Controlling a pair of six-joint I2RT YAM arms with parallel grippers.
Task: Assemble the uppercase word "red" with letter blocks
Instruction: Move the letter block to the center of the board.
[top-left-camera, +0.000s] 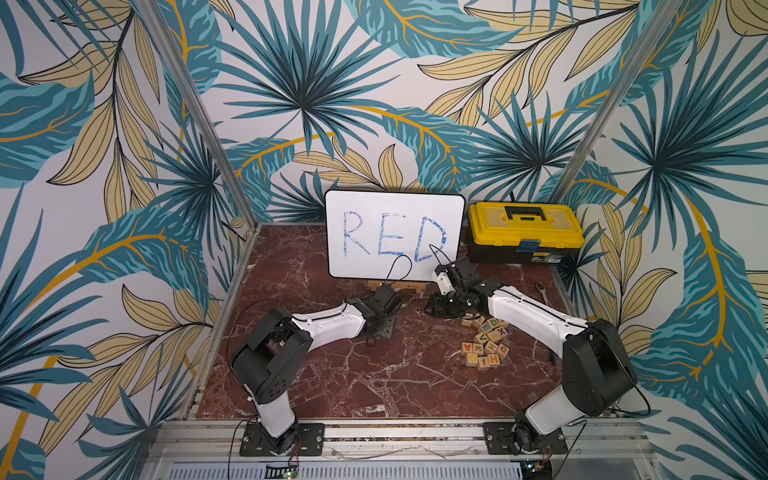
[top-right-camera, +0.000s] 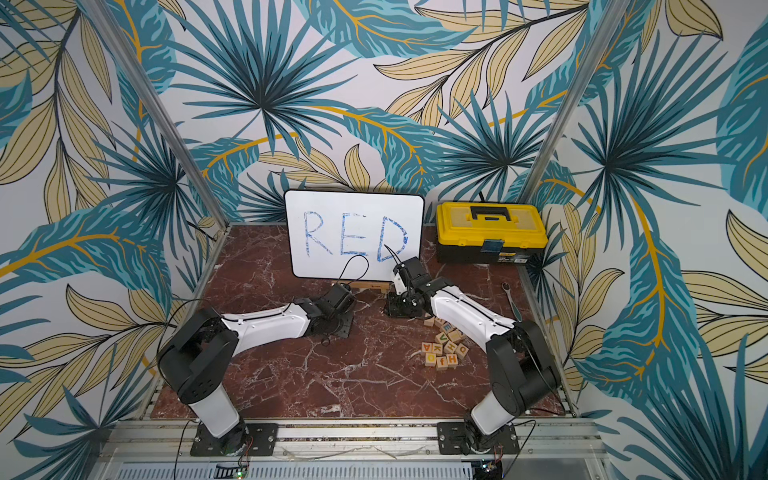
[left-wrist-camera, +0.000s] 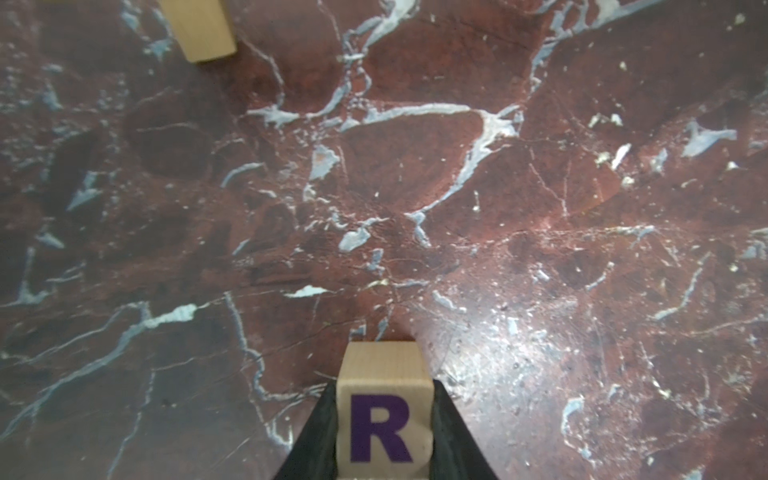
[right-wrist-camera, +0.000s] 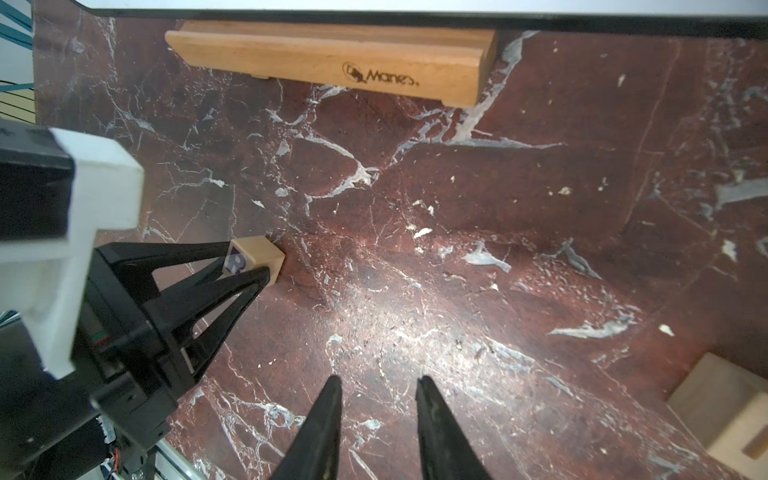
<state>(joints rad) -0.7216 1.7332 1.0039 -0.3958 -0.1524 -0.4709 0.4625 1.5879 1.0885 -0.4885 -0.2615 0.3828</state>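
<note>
Between the two arms, in both top views, the left fingers (top-left-camera: 376, 332) point down at the dark red marble desk (top-left-camera: 332, 374), and the heap of pale wooden letter blocks (top-left-camera: 484, 345) lies toward 3 o'clock from them, under the right arm, which is nearer to it.

Seen from the left wrist, the pale wooden cube with a purple R (left-wrist-camera: 382, 415) sits between the two black fingers (left-wrist-camera: 320, 432), which press its two sides; the R faces the camera.

Seen from the right wrist, the same R cube (right-wrist-camera: 255, 259) is pinched at its tips by the left fingers (right-wrist-camera: 245, 266), low over the desk, at 10 o'clock from the right fingers (right-wrist-camera: 378, 386). These hold nothing; a narrow gap shows between them, and I judge them partly open.
</note>
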